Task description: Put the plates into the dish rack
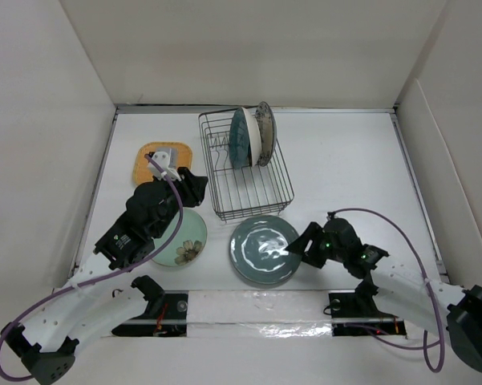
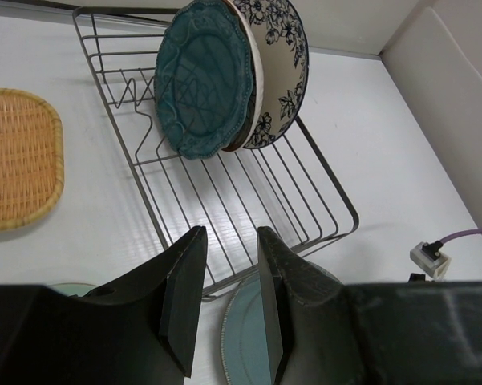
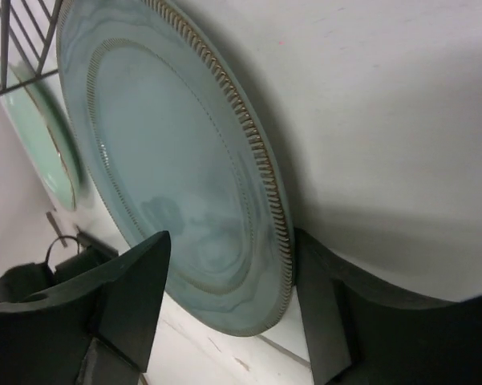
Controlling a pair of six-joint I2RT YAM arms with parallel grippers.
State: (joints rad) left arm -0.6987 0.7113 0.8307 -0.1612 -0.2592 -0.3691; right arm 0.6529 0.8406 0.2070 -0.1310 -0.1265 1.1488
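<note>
The black wire dish rack (image 1: 249, 188) stands at the middle back. The teal scalloped plate (image 1: 241, 138) and the white plate with blue pattern (image 1: 265, 131) stand upright in its far end, also in the left wrist view (image 2: 200, 76) (image 2: 282, 72); a thin brown edge shows between them. The large grey-green plate (image 1: 263, 249) lies flat in front of the rack. My right gripper (image 1: 298, 245) is open, its jaws either side of that plate's right rim (image 3: 168, 160). My left gripper (image 1: 194, 183) is open and empty above the rack's near left corner (image 2: 228, 241). The pale mint plate (image 1: 186, 239) lies partly under my left arm.
The orange rounded-square wicker mat (image 1: 165, 160) lies flat left of the rack, partly covered by my left wrist. The rack's near half (image 2: 241, 200) holds only divider prongs. White walls close in the table on the left, back and right. A taped strip runs along the near edge.
</note>
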